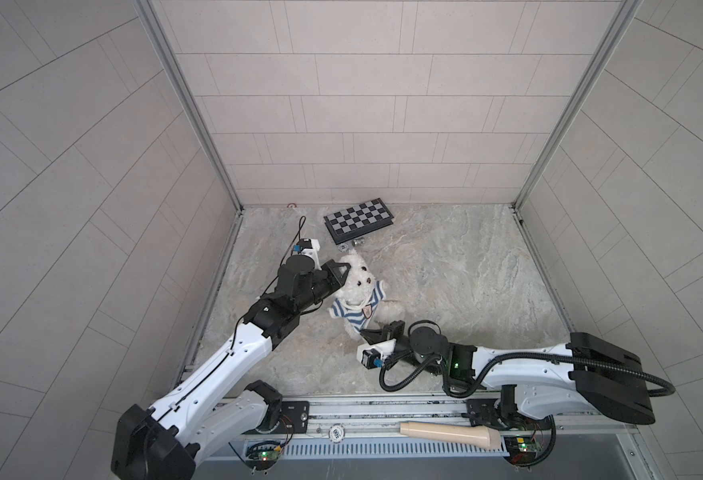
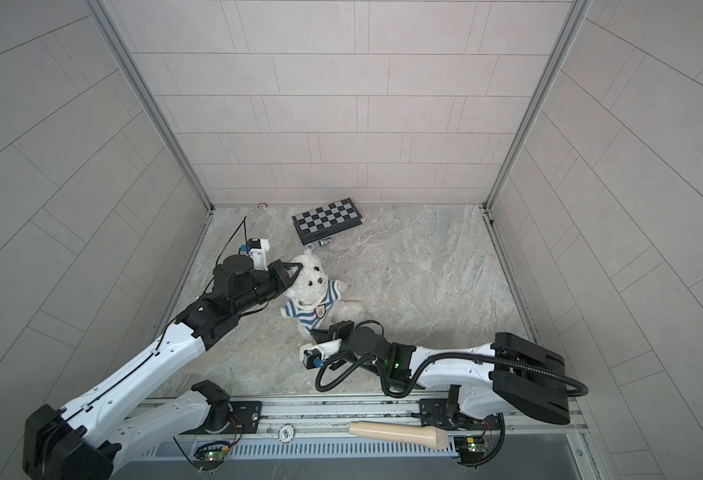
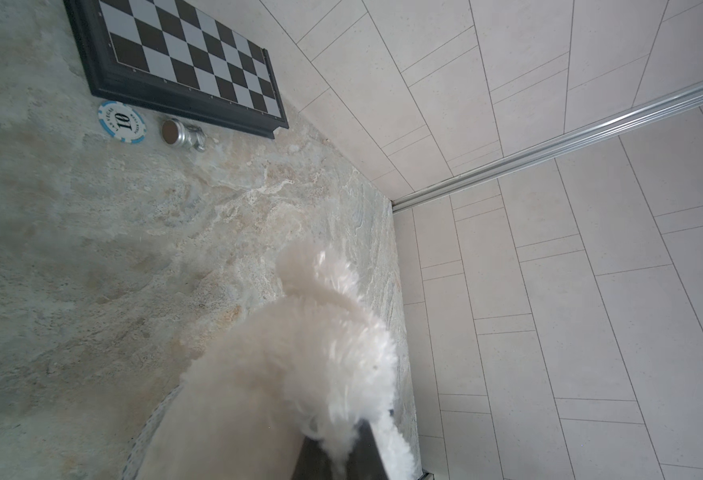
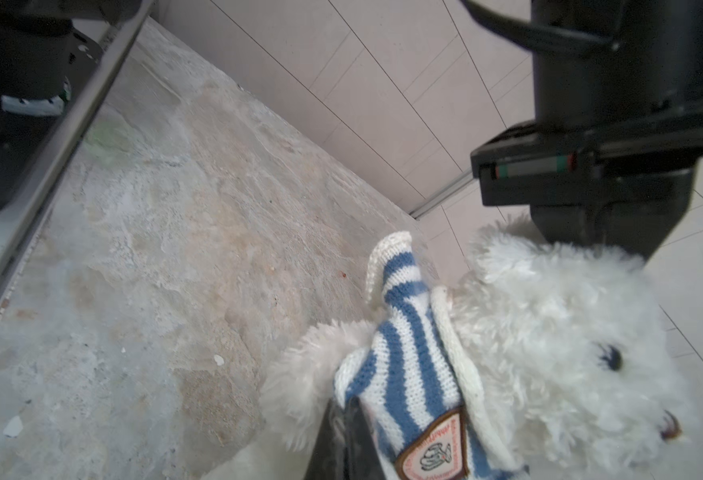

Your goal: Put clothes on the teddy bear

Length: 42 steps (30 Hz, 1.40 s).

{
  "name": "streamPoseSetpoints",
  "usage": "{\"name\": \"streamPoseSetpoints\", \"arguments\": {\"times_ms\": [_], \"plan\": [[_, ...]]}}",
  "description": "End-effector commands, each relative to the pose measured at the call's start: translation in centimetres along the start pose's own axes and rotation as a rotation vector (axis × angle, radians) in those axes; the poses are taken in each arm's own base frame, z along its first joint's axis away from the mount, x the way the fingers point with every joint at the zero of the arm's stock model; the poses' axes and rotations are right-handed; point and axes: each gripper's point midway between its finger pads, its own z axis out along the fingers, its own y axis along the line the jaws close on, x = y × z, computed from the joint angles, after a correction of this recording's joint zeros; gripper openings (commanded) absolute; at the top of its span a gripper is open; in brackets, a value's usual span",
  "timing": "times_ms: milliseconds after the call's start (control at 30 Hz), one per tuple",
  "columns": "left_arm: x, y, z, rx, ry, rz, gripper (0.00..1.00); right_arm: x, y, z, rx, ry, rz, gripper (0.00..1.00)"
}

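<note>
The teddy bear [image 1: 358,279] [image 2: 309,279], fluffy and white, lies face up on the marble floor left of centre in both top views. A blue-and-white striped shirt [image 1: 354,309] [image 4: 408,365] with a badge sits round its neck and over its chest. My left gripper [image 1: 343,270] [image 2: 293,270] [image 3: 341,457] is shut on fur at the side of the bear's head [image 3: 299,365]. My right gripper [image 1: 363,331] [image 2: 313,331] [image 4: 349,436] is shut on the shirt's lower hem. One striped sleeve [image 4: 393,266] sticks out loose.
A folded chessboard [image 1: 358,218] [image 3: 183,54] lies by the back wall, with a blue poker chip [image 1: 343,248] [image 3: 122,122] and a small silver piece [image 1: 358,242] [image 3: 179,133] beside it. A beige handle-shaped object [image 1: 449,434] rests on the front rail. Tiled walls enclose three sides.
</note>
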Motion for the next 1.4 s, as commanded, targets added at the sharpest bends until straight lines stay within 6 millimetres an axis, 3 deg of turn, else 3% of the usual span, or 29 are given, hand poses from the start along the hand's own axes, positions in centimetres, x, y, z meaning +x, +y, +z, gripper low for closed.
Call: {"name": "streamPoseSetpoints", "arguments": {"times_ms": [0,167,400,667,800,867,1000,1233,1367], "plan": [[-2.0,-1.7,-0.5,0.070,-0.110,-0.031,0.00,-3.5,1.7,0.4,-0.086,-0.123,0.037,0.00],[-2.4,-1.8,-0.9,0.076,-0.133,-0.047,0.00,-3.1,3.7,1.1,-0.131,-0.085,0.087,0.00],[-3.0,-2.6,-1.8,0.105,-0.153,-0.063,0.00,0.3,6.5,1.9,-0.169,0.060,0.034,0.00],[-3.5,-3.3,-2.8,0.134,-0.163,-0.050,0.00,2.2,8.6,-0.4,-0.203,0.089,-0.056,0.00],[-4.2,-4.3,-3.0,0.162,-0.156,0.021,0.00,1.6,6.9,-1.7,-0.125,0.050,0.022,0.00],[-3.9,-5.0,-2.8,0.179,-0.127,0.075,0.00,1.2,6.0,-1.8,-0.098,0.048,0.038,0.00],[-3.4,-4.6,-2.8,0.156,-0.103,0.131,0.00,1.1,3.3,-1.2,-0.005,0.074,0.102,0.01],[-4.8,-3.5,-4.3,0.023,-0.166,0.292,0.00,0.2,0.3,-1.9,0.047,0.003,0.247,0.31],[-7.0,-2.9,-5.8,-0.108,-0.252,0.416,0.00,0.0,-1.7,-3.4,0.094,0.003,0.330,0.43]]}}
